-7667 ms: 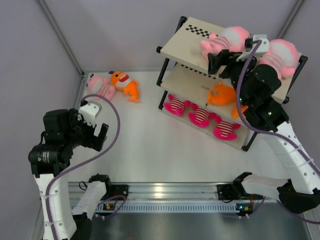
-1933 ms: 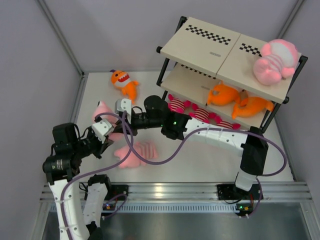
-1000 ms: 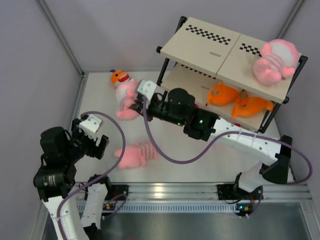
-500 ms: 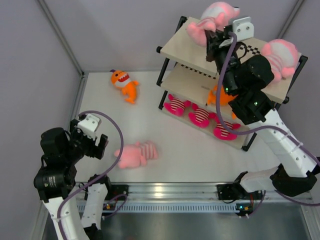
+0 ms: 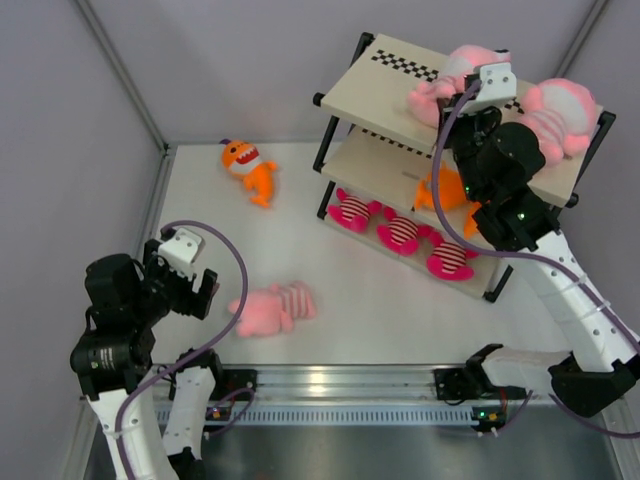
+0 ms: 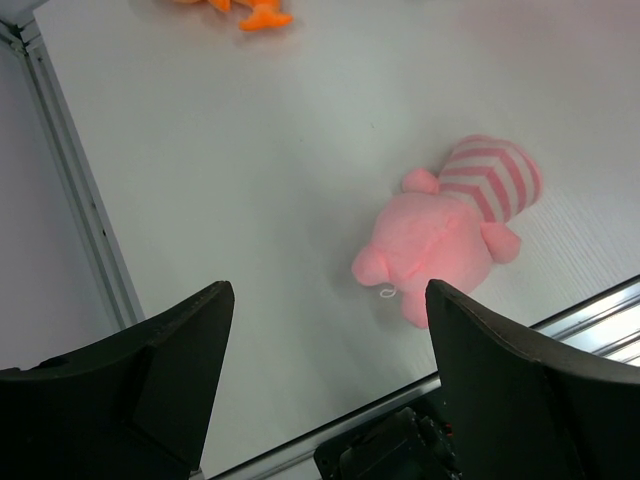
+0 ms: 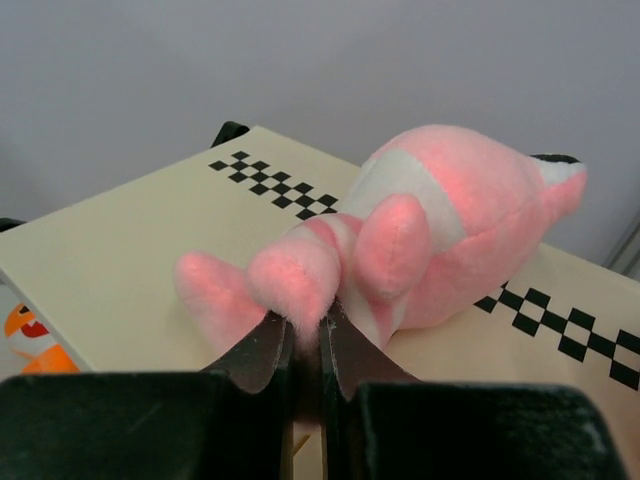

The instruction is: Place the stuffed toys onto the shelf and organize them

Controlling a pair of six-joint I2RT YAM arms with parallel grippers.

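Pinches leg of pink striped plush (image 7: 440, 235) on shelf (image 7: 130, 250) top board with right gripper (image 7: 305, 335); holds left gripper (image 6: 325, 295) spread near second pink plush (image 6: 440, 245) by desk's (image 6: 250, 150) near edge.

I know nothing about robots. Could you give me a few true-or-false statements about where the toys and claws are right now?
1. The right gripper is shut on a pink striped plush on the top board. True.
2. The left gripper holds a toy. False: it is open and empty.
3. Three magenta plushes sit on the bottom board. True.
4. No toys lie on the table. False: an orange fish and a second pink plush lie there.
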